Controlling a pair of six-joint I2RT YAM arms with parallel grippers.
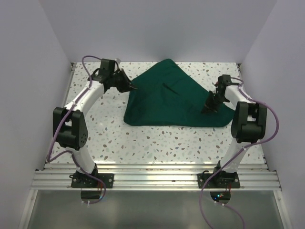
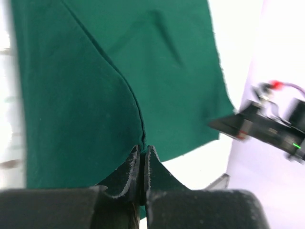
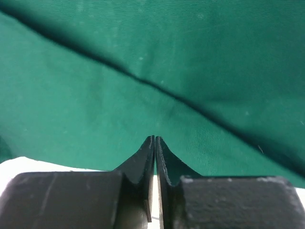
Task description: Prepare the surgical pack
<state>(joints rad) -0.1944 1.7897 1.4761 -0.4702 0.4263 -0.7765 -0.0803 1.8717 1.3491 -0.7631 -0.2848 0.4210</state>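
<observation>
The surgical pack, a dark green cloth (image 1: pixel 167 98), lies partly folded in the middle of the table, with a peak toward the back wall. My left gripper (image 1: pixel 132 88) is at the cloth's left edge. In the left wrist view its jaws (image 2: pixel 143 149) are shut on a fold of the cloth (image 2: pixel 86 95). My right gripper (image 1: pixel 209 107) is on the cloth's right part. In the right wrist view its jaws (image 3: pixel 155 139) are shut, tips against the cloth (image 3: pixel 143 57) just in from its near edge.
The speckled white table (image 1: pixel 143 138) is enclosed by white walls on the left, back and right. An aluminium rail (image 1: pixel 152 179) carrying both arm bases runs along the near edge. The right arm (image 2: pixel 271 129) shows in the left wrist view.
</observation>
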